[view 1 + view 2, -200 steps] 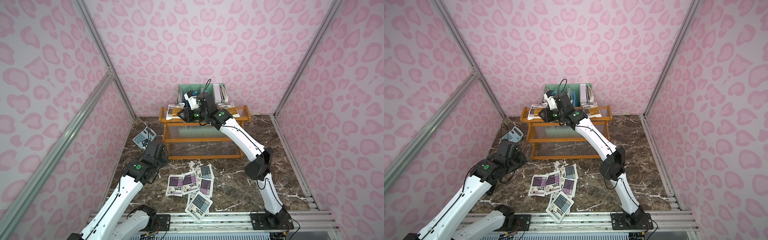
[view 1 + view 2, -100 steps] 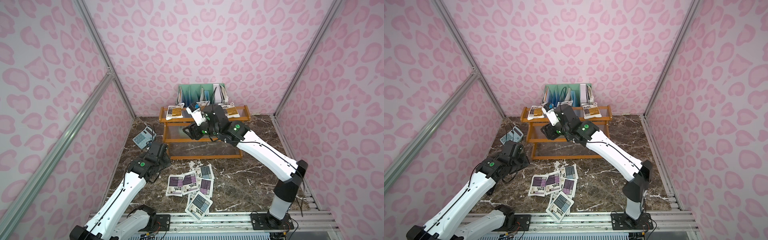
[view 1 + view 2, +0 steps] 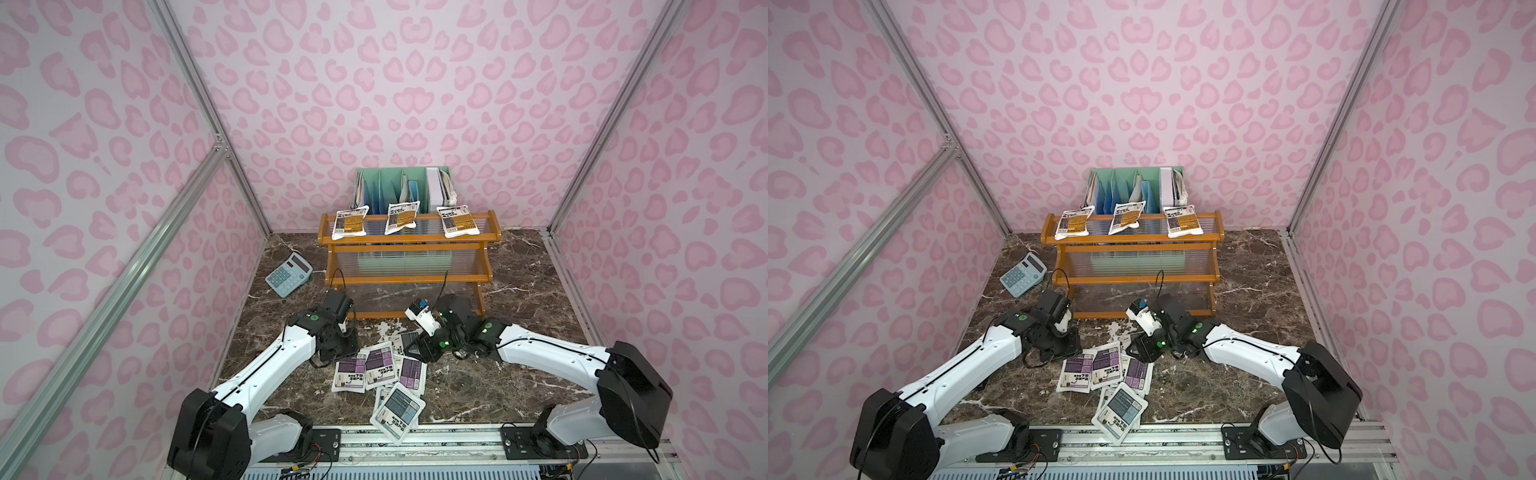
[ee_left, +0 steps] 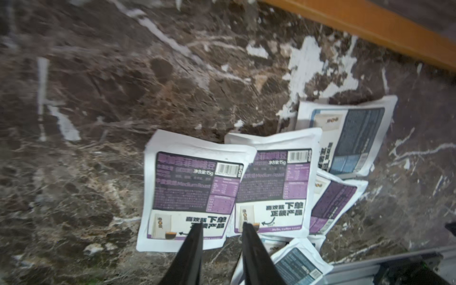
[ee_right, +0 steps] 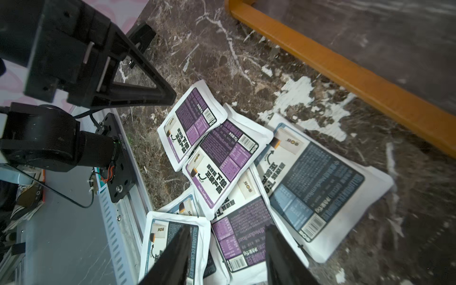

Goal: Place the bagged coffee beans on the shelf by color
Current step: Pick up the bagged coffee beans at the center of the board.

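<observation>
The orange-brown shelf (image 3: 409,253) stands at the back, with three yellow-orange bagged coffee beans (image 3: 401,217) lying along its top tier. Purple pouches (image 3: 376,368) and grey-blue pouches (image 3: 399,409) lie overlapped on the marble floor in front of it. My left gripper (image 4: 222,225) is open with a narrow gap, its tips over the near edges of two purple pouches (image 4: 192,187), and holds nothing. My right gripper (image 5: 227,228) is open wider above a purple pouch (image 5: 241,232), with a grey-blue pouch (image 5: 315,182) beside it. Both grippers hang low at the pile's far edge.
A light-blue calculator (image 3: 289,274) lies on the floor left of the shelf. Behind the shelf a mint-green file rack (image 3: 401,191) stands against the back wall. An aluminium rail (image 3: 415,436) runs along the front, with one grey-blue pouch overlapping it. Pink walls close in both sides.
My right arm has swung down from the shelf's top tier to the floor pile, leaving a yellow-orange pouch in the middle of that tier. My left arm has moved toward the pile.
</observation>
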### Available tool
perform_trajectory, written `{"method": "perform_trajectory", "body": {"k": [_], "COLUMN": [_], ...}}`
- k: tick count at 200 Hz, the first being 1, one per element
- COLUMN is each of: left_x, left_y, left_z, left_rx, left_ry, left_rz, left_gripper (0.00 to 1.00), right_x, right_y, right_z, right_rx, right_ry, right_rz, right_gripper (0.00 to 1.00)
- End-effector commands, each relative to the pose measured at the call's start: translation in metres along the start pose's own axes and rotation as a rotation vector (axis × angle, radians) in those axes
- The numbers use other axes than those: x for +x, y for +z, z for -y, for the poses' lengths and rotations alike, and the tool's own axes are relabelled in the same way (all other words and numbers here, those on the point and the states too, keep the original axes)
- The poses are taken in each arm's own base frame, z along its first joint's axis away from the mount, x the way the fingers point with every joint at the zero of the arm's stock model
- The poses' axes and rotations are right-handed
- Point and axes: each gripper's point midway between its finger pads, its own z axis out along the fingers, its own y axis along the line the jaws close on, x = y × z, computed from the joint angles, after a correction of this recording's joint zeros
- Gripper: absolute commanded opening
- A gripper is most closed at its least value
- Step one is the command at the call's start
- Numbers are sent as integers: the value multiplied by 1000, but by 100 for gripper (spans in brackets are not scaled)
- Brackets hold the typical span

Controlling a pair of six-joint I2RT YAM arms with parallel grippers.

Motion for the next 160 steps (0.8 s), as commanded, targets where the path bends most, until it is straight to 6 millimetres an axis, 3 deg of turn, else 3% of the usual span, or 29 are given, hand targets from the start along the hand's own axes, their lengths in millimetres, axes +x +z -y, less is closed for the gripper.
{"method": "perform_trajectory", "body": {"k": [1, 22, 67, 97, 160], "left_x": [11, 20, 29, 31, 37], "left_y": [6, 19, 50, 59, 73], "left_z": [25, 32, 18, 10, 14], "left_rx": [94, 82, -13, -83, -96], "left_ry": [114, 162, 144, 138, 152], "left_rz": [-53, -95, -177, -209, -263], "left_gripper": [31, 31, 29, 27, 27], "right_x": [-7, 9, 31, 40, 54], "right_y": [15, 33, 55, 62, 82], "right_z": [-10, -5, 4, 3, -3], "right_rx": [-100, -130, -169, -201, -278], "right_ry": [-20, -3, 16, 13, -10], "right_rz": [20, -42, -111, -142, -200], "right_gripper": [50, 48, 46, 45, 41]}}
